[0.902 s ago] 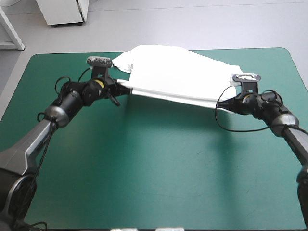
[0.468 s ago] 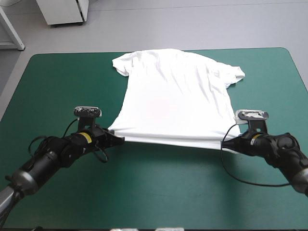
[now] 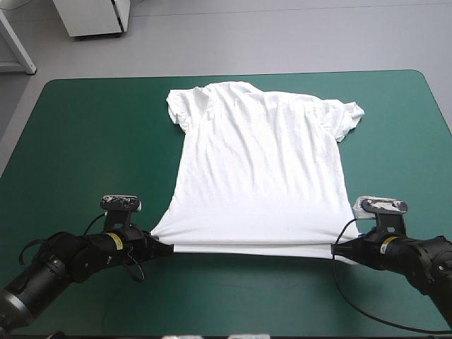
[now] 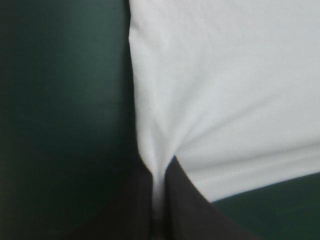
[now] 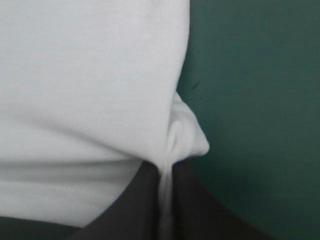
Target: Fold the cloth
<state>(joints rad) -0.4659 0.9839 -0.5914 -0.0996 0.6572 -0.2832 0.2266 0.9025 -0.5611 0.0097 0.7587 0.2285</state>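
Currently: T-shirt's far part lies on teal-green cover [image 3: 92, 141], hem end held up off it, collar toward far edge. Left gripper [image 3: 166, 248] clamped on near-left hem corner, right gripper [image 3: 337, 248] clamped on near-right one; hem taut between the 2.
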